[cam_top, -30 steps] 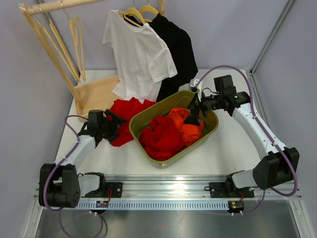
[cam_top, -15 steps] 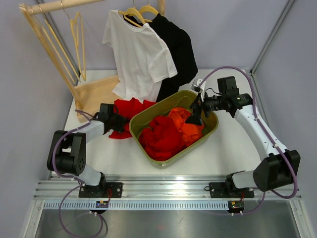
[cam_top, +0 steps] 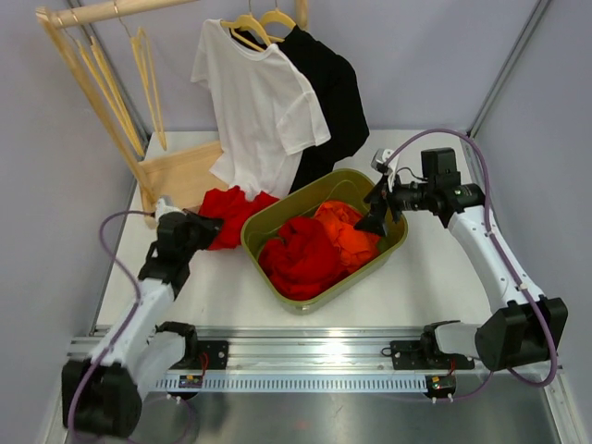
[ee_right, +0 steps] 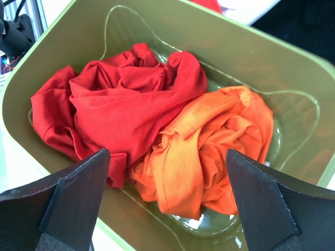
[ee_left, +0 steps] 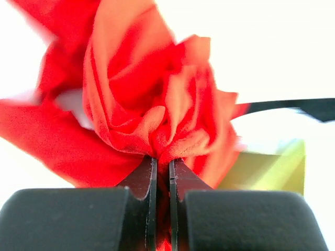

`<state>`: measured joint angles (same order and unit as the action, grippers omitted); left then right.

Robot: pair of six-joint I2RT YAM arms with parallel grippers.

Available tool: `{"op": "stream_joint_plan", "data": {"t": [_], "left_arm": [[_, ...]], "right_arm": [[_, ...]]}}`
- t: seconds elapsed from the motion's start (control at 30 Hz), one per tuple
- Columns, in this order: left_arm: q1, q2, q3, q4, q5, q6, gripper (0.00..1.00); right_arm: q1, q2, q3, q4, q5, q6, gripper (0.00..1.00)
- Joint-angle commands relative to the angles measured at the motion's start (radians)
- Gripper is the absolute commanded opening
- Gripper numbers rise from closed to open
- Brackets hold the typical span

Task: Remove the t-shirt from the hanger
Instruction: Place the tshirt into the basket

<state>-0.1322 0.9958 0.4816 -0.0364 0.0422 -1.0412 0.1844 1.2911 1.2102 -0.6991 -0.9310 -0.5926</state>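
White table [cam_top: 407,287], pale lilac walls [cam_top: 416,55]

Olive tub [cam_top: 324,296], red garment [cam_top: 298,254] and orange garment [cam_top: 356,245] inside, wooden rack [cam_top: 183,173]

A flat white desk [cam_top: 416,287] fills the middle of the overhead view. An oval olive-green plastic tub [cam_top: 250,239] sits on it near the centre, turned at an angle. Just left of the tub, touching its rim, a crumpled red cloth garment [cam_top: 231,205] lies on the surface. Behind that, at the back left, stands the pale wooden base of a clothes rack [cam_top: 180,176]. A grey metal rail [cam_top: 314,348] runs along the near edge.
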Motion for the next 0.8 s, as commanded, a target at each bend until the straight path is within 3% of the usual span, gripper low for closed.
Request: {"op": "stream_joint_plan", "data": {"t": [0.0,0.13,0.3,0.43,0.77], "left_arm": [[-0.007,-0.281,0.035,-0.057,-0.169,0.184,0.00],[-0.012,-0.461,0.112,-0.244,-0.275,0.275,0.00],[-0.020,-0.533,0.273,-0.326,-0.248,0.331,0.00],[-0.029,-0.511,0.344,-0.261,-0.080,0.337,0.00],[-0.109,-0.384,0.581,-0.168,0.183,0.314,0.00]], "right_arm": [[-0.028,-0.030,-0.028,0.056,-0.049,0.022,0.99],[-0.042,-0.032,-0.035,0.075,-0.074,0.039,1.00],[-0.056,-0.045,-0.061,0.093,-0.094,0.051,0.99],[-0.069,-0.056,-0.074,0.098,-0.103,0.051,0.99],[-0.105,-0.055,-0.093,0.110,-0.112,0.057,0.99]]}}
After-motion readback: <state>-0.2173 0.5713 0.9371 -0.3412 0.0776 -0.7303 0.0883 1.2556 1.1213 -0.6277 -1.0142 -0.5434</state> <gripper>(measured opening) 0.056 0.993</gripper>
